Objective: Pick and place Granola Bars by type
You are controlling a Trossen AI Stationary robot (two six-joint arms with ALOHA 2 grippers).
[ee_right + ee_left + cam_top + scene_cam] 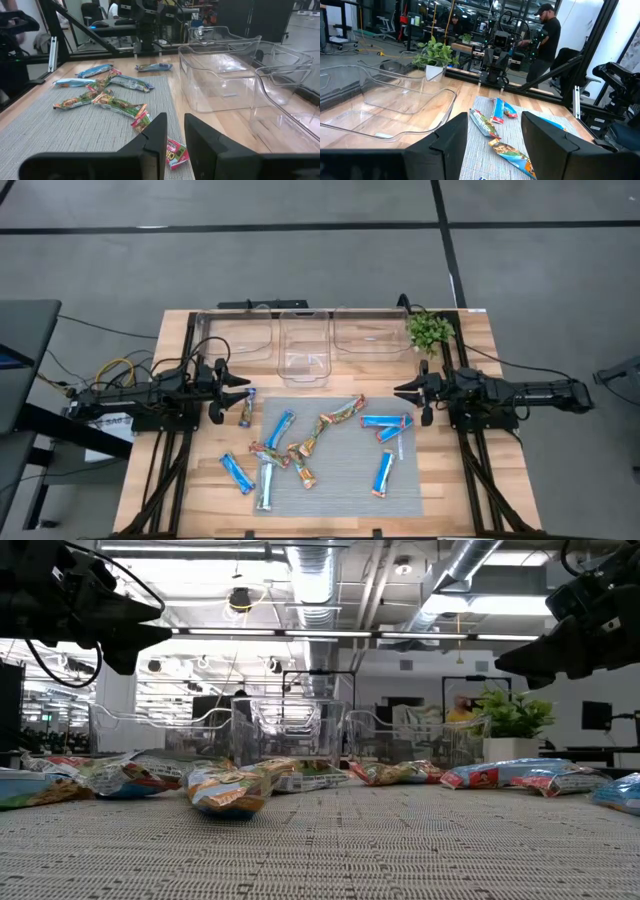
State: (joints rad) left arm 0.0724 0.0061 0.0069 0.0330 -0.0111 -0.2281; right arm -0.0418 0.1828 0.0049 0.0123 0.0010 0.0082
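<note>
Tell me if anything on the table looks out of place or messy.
Two things stand out. The middle clear bin juts forward of the two beside it, and one granola bar lies off the grey mat on bare wood near the left gripper.

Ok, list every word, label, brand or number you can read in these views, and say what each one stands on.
None can be read.
Granola bars: the wrappers carry print, too small and blurred in every view.
Bar nearest the right gripper: a round logo shows in the right wrist view, letters not legible.
Clear bins: no label visible.
Potted plant: no text visible.
</note>
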